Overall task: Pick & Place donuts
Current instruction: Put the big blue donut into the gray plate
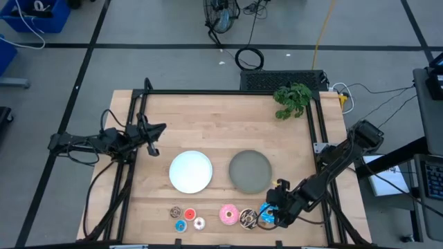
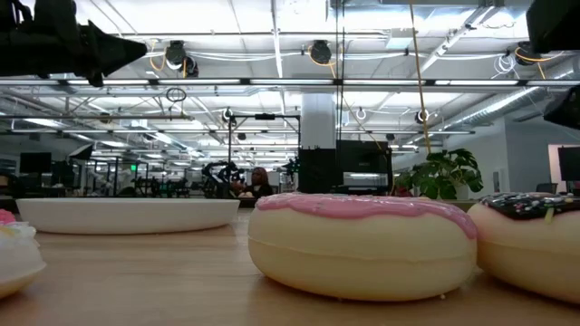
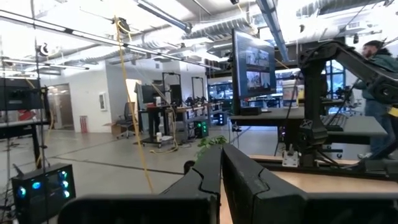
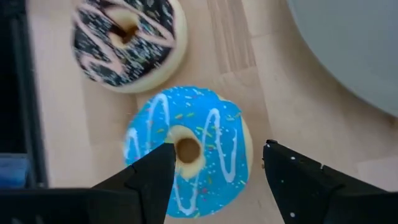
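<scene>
Near the table's front edge lie the larger donuts: a pink one, a dark brown sprinkled one and a blue one, each flat on the wood. My right gripper hangs open just over the blue donut, pointing steeply down. One finger is over its hole and the other is past its rim. Several tiny donuts lie to the left of the pink one. My left gripper waits shut at the table's left, holding nothing.
A white plate and a grey plate sit in the middle of the table, behind the donuts. A green plant stands at the far right corner. Black frame rails run along the table's sides.
</scene>
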